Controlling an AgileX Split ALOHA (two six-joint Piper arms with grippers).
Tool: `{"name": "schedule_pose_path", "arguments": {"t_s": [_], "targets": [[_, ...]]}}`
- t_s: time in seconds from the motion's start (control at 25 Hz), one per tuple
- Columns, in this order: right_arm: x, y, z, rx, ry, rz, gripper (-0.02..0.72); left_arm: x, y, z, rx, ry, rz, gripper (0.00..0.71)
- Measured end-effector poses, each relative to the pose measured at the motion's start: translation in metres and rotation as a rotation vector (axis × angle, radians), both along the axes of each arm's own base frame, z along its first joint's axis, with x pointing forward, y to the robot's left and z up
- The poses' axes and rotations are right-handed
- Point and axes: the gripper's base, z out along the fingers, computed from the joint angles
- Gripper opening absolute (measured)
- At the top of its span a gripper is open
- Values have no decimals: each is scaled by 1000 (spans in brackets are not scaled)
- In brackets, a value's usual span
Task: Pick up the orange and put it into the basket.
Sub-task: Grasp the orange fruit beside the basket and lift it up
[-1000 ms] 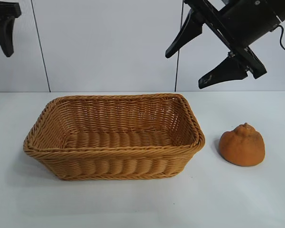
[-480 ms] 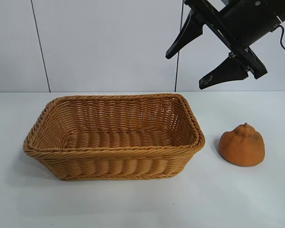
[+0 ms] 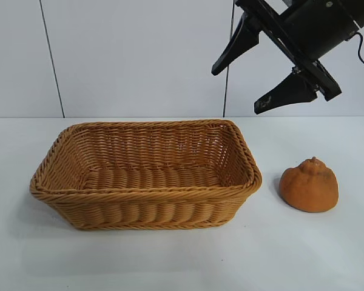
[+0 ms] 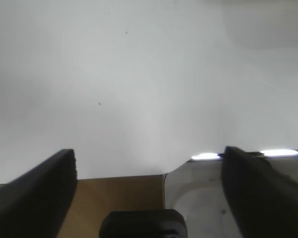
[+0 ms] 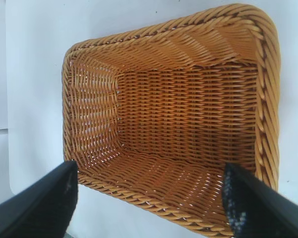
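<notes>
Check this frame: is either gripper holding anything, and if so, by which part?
Nothing is held. The right gripper hangs open above the basket; the left gripper is open over bare table. The orange sits untouched beside the basket.

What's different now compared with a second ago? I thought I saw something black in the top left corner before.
The left gripper that hung at the exterior view's upper left has pulled out of that view; nothing was grasped or released. The right gripper hangs open above the basket as before, and the orange sits untouched on the table beside it.
</notes>
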Motion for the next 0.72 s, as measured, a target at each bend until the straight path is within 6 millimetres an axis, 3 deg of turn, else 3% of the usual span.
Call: {"name": "schedule_pose_path", "arguments": {"t_s": [0.16, 0.72], "targets": [[0, 0, 0, 0, 3, 2, 547, -33, 1, -12, -4, -112, 0, 573], [-5, -9, -8, -148, 24, 73, 547, -110, 3, 4, -29, -659, 5, 573]]}}
